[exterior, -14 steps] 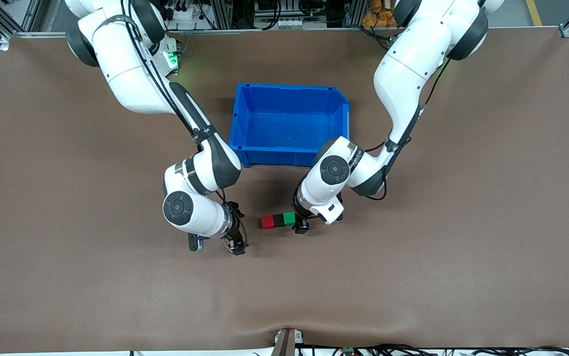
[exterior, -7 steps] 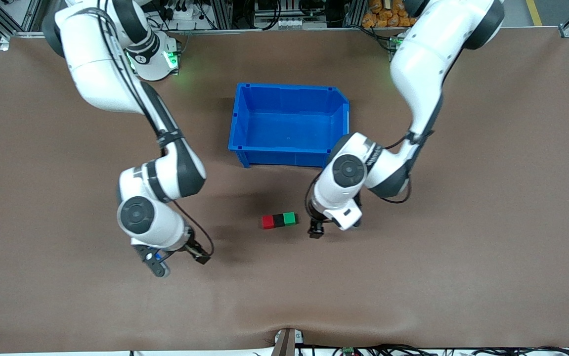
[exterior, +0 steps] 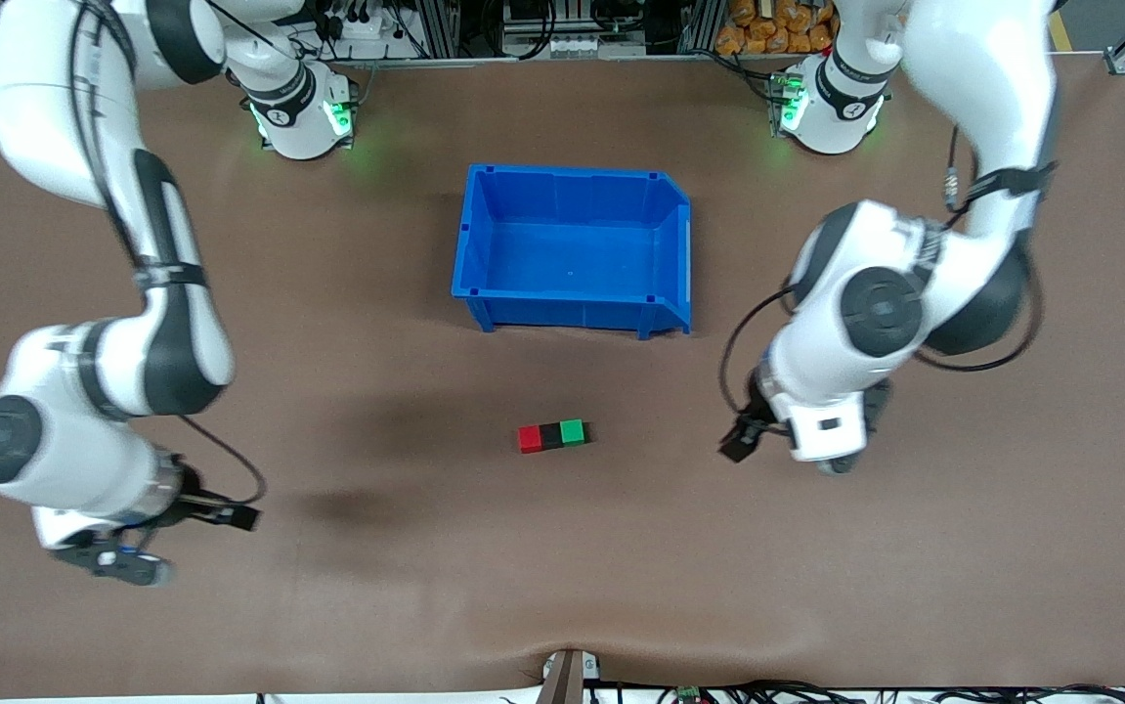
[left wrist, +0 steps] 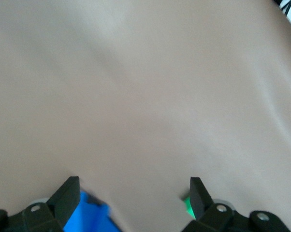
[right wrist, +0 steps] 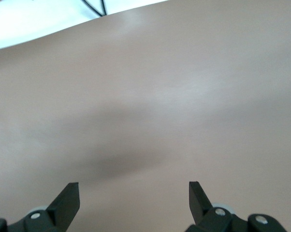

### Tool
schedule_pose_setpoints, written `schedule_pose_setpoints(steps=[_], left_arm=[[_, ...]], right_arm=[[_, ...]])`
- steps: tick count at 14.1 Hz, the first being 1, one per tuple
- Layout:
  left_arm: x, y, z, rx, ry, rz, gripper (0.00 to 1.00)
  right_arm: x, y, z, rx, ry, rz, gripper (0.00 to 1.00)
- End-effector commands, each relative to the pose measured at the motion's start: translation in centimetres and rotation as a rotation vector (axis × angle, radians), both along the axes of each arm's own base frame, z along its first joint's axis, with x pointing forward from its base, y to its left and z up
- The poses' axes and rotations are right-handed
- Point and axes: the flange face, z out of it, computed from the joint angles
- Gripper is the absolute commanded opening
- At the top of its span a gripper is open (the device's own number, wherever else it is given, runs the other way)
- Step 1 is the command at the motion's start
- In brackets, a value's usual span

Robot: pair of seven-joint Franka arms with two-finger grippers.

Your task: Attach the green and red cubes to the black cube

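Note:
The red cube (exterior: pixel 529 439), the black cube (exterior: pixel 550 436) and the green cube (exterior: pixel 573 432) lie touching in one row on the brown table, black in the middle. My left gripper (exterior: pixel 738 445) is over bare table, apart from the row, toward the left arm's end. It is open and empty in the left wrist view (left wrist: pixel 133 193). My right gripper (exterior: pixel 235 515) is over bare table, well apart from the row, toward the right arm's end. It is open and empty in the right wrist view (right wrist: pixel 133 191). The left wrist view shows part of the green cube; the right wrist view shows no cubes.
An empty blue bin (exterior: pixel 572 313) stands farther from the front camera than the cubes. A blurred blue patch (left wrist: pixel 92 217) and part of the green cube (left wrist: pixel 186 208) show by the left gripper's fingers. The table's edge (right wrist: pixel 49 29) shows in the right wrist view.
Both grippers have drawn away from the cube row, the left toward the left arm's end, the right toward the right arm's end. The three cubes have stayed in place, joined.

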Motion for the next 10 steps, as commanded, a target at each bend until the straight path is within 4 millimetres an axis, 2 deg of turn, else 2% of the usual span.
schedule_pose_setpoints(steps=[1,2,4,6,8,10], left_arm=[[-1.1,5.0,4.9,0.027,-0.004,-0.103,1.00],[-1.4,6.7,6.5,0.032,0.002,-0.156,1.00],[-2.2,9.5,8.9,0.040,0.015,-0.271,1.00],[-3.4,12.7,11.2,0.044,0.039,-0.356,1.00],[-4.7,14.8,13.3,0.048,0.045,-0.446,1.00],[-6.5,16.9,15.7,0.048,0.031,-0.522,1.00]], right_arm=[[-3.0,-2.2,9.1,0.004,-0.005,0.043,1.00],[-5.2,-3.2,11.7,0.004,0.042,0.038,1.00],[-9.3,-3.5,15.4,0.002,0.121,0.061,1.00],[-13.6,-4.5,16.7,0.016,0.164,0.058,1.00],[-17.5,-5.1,17.6,0.015,0.114,0.072,1.00],[-21.1,-5.1,18.1,0.010,0.125,0.244,1.00]])
